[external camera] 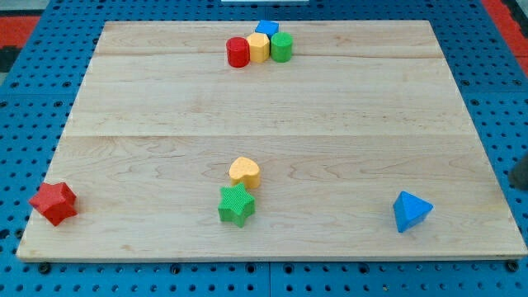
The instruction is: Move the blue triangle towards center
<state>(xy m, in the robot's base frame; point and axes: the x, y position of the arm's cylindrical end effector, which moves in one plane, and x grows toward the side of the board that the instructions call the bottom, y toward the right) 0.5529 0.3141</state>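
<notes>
The blue triangle [411, 211] lies on the wooden board [346, 124] near its bottom right corner. A dark piece of my rod shows at the view's right edge, just off the board. My tip [519, 186] is to the right of the blue triangle and slightly above it, well apart from it. The rest of the arm is out of view.
A red cylinder [238, 52], a yellow block [258, 48], a green cylinder [281, 47] and a blue block [266, 28] cluster at the top middle. A yellow heart [244, 172] touches a green star [236, 205] at the bottom middle. A red star [54, 203] sits at the bottom left edge.
</notes>
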